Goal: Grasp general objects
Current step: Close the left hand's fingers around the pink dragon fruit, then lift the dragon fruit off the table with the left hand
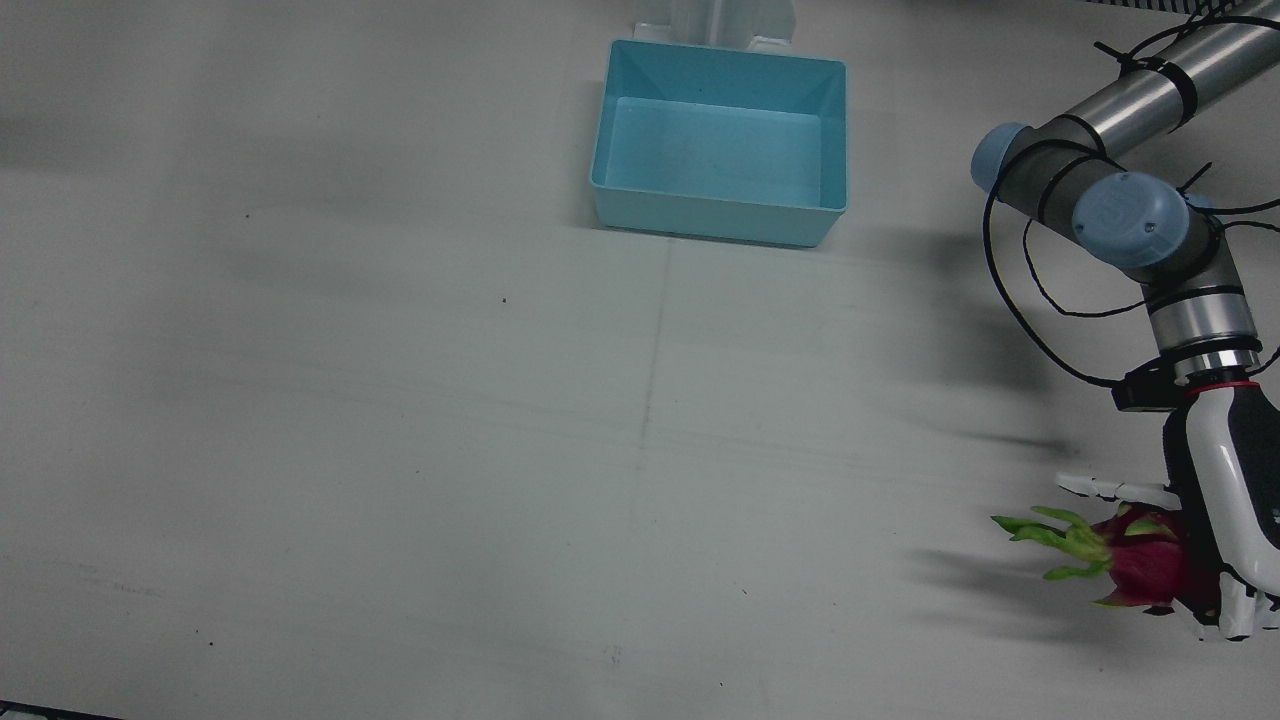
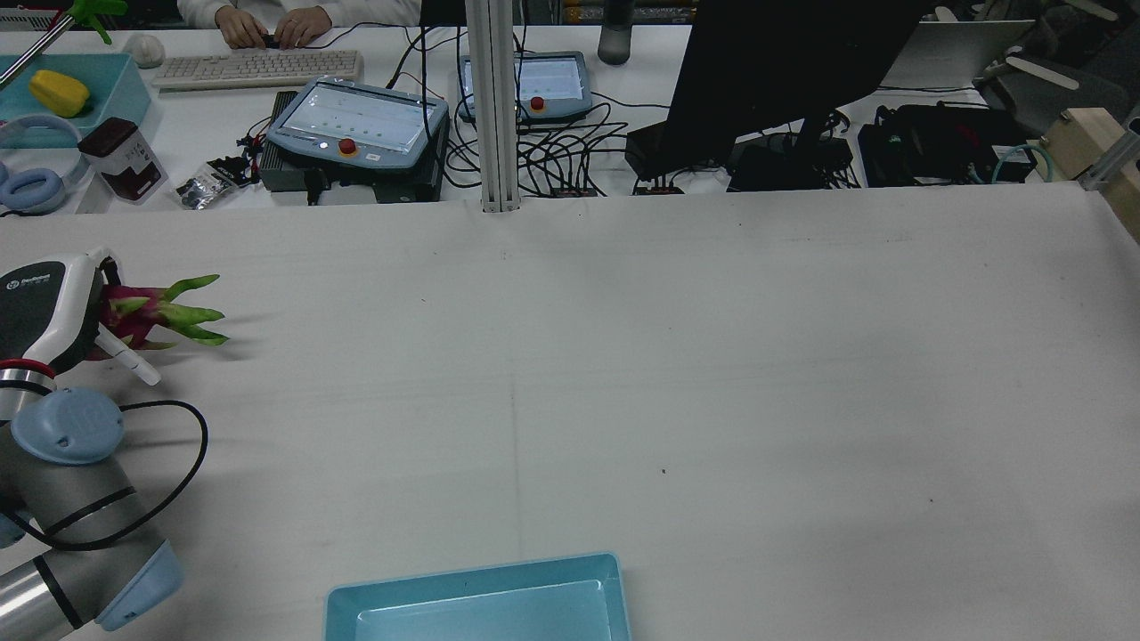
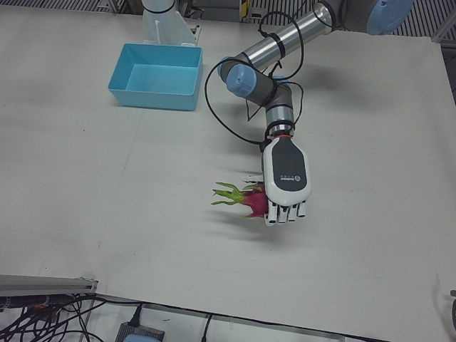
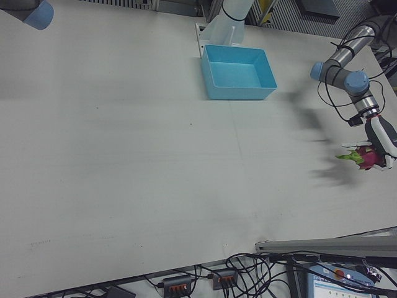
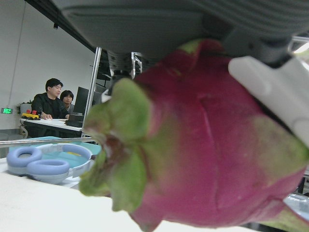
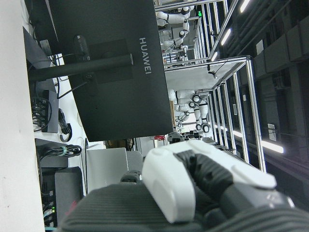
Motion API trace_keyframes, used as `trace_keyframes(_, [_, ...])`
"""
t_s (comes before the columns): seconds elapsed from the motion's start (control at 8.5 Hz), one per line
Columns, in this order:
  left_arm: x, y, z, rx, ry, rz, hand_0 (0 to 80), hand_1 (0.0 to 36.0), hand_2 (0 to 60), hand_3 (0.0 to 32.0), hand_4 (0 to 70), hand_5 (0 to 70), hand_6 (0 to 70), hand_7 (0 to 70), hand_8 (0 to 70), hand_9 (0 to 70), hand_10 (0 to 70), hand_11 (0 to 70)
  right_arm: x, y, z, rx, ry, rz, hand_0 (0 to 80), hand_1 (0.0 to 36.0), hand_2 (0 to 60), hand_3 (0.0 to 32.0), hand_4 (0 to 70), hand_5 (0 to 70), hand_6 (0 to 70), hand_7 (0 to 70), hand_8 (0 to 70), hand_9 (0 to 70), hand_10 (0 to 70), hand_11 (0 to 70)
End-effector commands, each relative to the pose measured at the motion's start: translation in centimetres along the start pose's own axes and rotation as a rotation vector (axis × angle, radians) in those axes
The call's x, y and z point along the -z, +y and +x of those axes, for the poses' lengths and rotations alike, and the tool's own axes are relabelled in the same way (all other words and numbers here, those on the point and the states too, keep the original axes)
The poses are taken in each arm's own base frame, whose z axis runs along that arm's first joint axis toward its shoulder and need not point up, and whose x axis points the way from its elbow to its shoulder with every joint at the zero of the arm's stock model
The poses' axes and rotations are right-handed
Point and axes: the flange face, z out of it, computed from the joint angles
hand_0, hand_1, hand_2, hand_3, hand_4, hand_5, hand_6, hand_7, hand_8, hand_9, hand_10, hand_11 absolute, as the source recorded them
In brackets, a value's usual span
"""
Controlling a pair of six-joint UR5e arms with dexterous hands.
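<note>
A magenta dragon fruit (image 1: 1145, 565) with green leafy tips hangs a little above the white table, its shadow lying beside it. My left hand (image 1: 1235, 520) is shut on it from the side, fingers wrapped around its body, with the green tips sticking out toward the table's middle. The left-front view shows the left hand (image 3: 285, 178) palm-down over the dragon fruit (image 3: 255, 201). In the left hand view the dragon fruit (image 5: 207, 145) fills the picture. Only a part of my right hand (image 6: 203, 188) shows, in its own view, facing a dark monitor off the table.
A light blue bin (image 1: 720, 215) stands near the arms' pedestals, with nothing in it. Behind the table's far edge sit teach pendants (image 2: 356, 129), cables, a monitor (image 2: 784, 71) and a person's hands at a keyboard (image 2: 258, 67).
</note>
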Motion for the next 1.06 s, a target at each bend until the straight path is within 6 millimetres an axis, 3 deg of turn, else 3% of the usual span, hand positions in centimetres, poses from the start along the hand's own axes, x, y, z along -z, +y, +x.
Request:
trace_keyframes(0.0, [3.1,-1.5,8.9,0.119,0.061,-0.1,16.2,4.7,60.0,0.0,41.8,70.0,70.0,70.0,70.0,70.0,70.0,70.0,0.0,0.0,0.0,-0.001,0.0,0.0,0.0,0.0,0.0,0.0,0.0,0.0,0.0,0.0,0.0,0.0,0.0,0.0])
trace_keyframes(0.24, [2.5,0.0,10.7,0.219,0.123,-0.255,25.3,5.9,60.0,0.0,41.7,70.0,70.0,70.0,69.4,70.0,70.0,70.0,0.0,0.0,0.0,-0.001,0.0,0.0,0.0,0.0,0.0,0.0,0.0,0.0,0.0,0.0,0.0,0.0,0.0,0.0])
trace_keyframes(0.35, [1.7,0.6,11.7,0.28,0.183,-0.33,33.9,5.3,60.0,0.0,40.0,70.0,70.0,70.0,64.0,70.0,70.0,70.0,0.0,0.0,0.0,-0.001,0.0,0.0,0.0,0.0,0.0,0.0,0.0,0.0,0.0,0.0,0.0,0.0,0.0,0.0])
trace_keyframes(0.47, [1.5,1.5,12.2,0.324,0.231,-0.415,38.7,4.1,46.0,0.0,38.1,70.0,68.8,70.0,58.7,70.0,70.0,70.0,0.0,0.0,0.0,-0.001,0.0,0.0,0.0,0.0,0.0,0.0,0.0,0.0,0.0,0.0,0.0,0.0,0.0,0.0])
trace_keyframes(0.59, [1.7,2.6,13.1,0.366,0.284,-0.501,39.7,3.3,37.7,0.0,36.9,70.0,65.3,70.0,56.2,70.0,70.0,70.0,0.0,0.0,0.0,-0.001,0.0,-0.001,0.0,0.0,0.0,0.0,0.0,0.0,0.0,0.0,0.0,0.0,0.0,0.0])
trace_keyframes(0.71, [2.0,3.5,13.2,0.426,0.373,-0.613,40.3,3.8,37.3,0.0,35.5,70.0,63.6,70.0,55.5,70.0,70.0,70.0,0.0,0.0,0.0,0.001,0.0,0.0,0.0,0.0,0.0,0.0,0.0,0.0,0.0,0.0,0.0,0.0,0.0,0.0])
trace_keyframes(0.82, [2.9,3.7,11.5,0.494,0.413,-0.72,41.4,5.0,39.8,0.0,35.9,70.0,64.8,70.0,56.0,70.0,70.0,70.0,0.0,0.0,0.0,0.001,0.0,-0.001,0.0,0.0,0.0,0.0,0.0,0.0,0.0,0.0,0.0,0.0,0.0,0.0])
trace_keyframes(0.94, [3.1,3.6,11.7,0.592,0.423,-0.764,41.4,5.0,40.6,0.0,36.3,70.0,65.6,70.0,56.5,70.0,70.0,70.0,0.0,0.0,0.0,-0.001,0.0,0.0,0.0,0.0,0.0,0.0,0.0,0.0,0.0,0.0,0.0,0.0,0.0,0.0])
